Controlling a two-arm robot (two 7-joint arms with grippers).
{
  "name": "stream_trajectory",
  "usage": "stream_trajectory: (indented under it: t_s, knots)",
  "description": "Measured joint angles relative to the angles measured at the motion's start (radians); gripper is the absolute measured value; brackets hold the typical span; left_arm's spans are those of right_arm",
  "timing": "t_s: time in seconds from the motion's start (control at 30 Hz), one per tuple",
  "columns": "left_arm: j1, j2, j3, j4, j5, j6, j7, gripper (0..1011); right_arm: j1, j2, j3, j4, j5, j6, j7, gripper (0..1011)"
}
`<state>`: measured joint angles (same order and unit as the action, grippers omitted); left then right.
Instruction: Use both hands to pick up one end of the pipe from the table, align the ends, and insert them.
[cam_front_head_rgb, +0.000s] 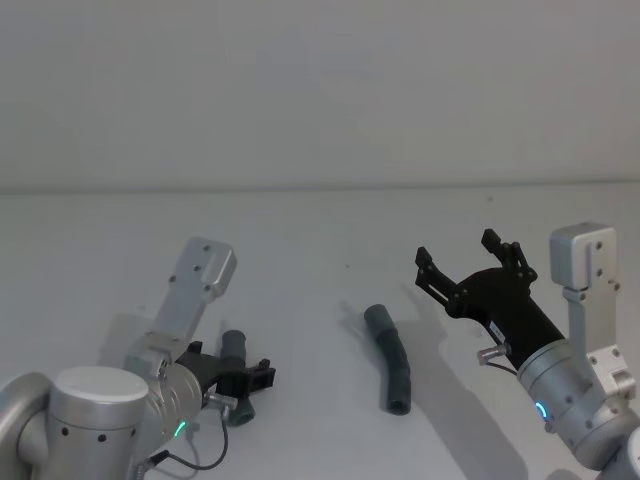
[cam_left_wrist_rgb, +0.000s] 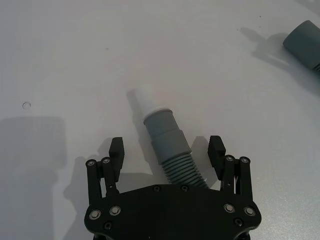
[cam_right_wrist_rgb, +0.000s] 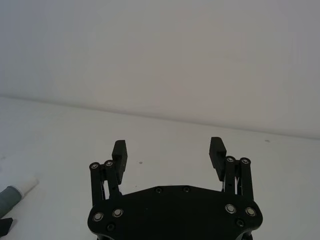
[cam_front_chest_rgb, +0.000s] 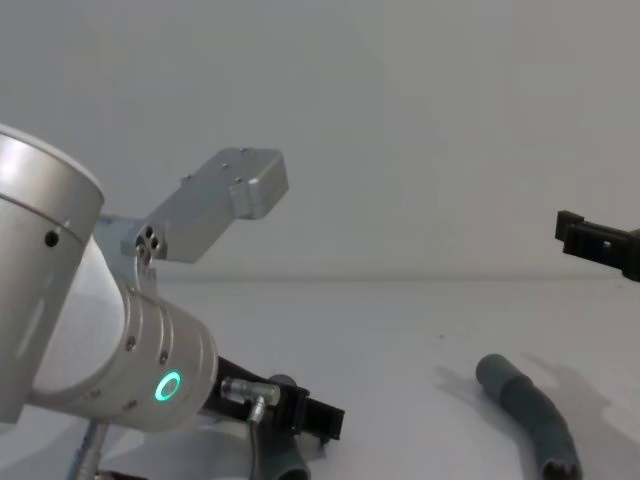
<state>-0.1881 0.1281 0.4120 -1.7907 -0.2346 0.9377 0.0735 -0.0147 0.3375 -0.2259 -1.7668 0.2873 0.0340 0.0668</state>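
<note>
– Left black plastic gripper (cam_left_wrist_rgb: 166, 146), what is it doing?
– Jaws spread wide, low over the white-grey table (cam_left_wrist_rgb: 60, 60). One finger (cam_left_wrist_rgb: 117, 150) sits on each side of a dark grey ribbed hose piece (cam_left_wrist_rgb: 161, 125), touching neither side. Its white plug tip (cam_left_wrist_rgb: 142, 100) points out past the fingertips.
– And its arm?
– Silver-grey, angled downward, with a green ring light (cam_front_chest_rgb: 170, 386) lit.
– Right black gripper (cam_front_head_rgb: 458, 252)?
– Also wide, holding nothing, raised off the table. A second hose piece (cam_front_head_rgb: 390, 355), plain grey and slightly curved, lies flat between both grippers, below and left of the right one.
</note>
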Motion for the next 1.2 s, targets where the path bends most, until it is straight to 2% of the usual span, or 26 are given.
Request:
stream_trajectory:
  t_s: [0.17,1.2]
  knots:
    - [-0.002,0.001,0.002,0.002,0.001,-0.001,-0.004,908,0.0,0.0,0.0,0.0,0.0,0.0,0.0,1002]
    - [-0.004,0.004,0.005,0.005,0.004,-0.003,-0.01,720,0.0,0.0,0.0,0.0,0.0,0.0,0.0,1002]
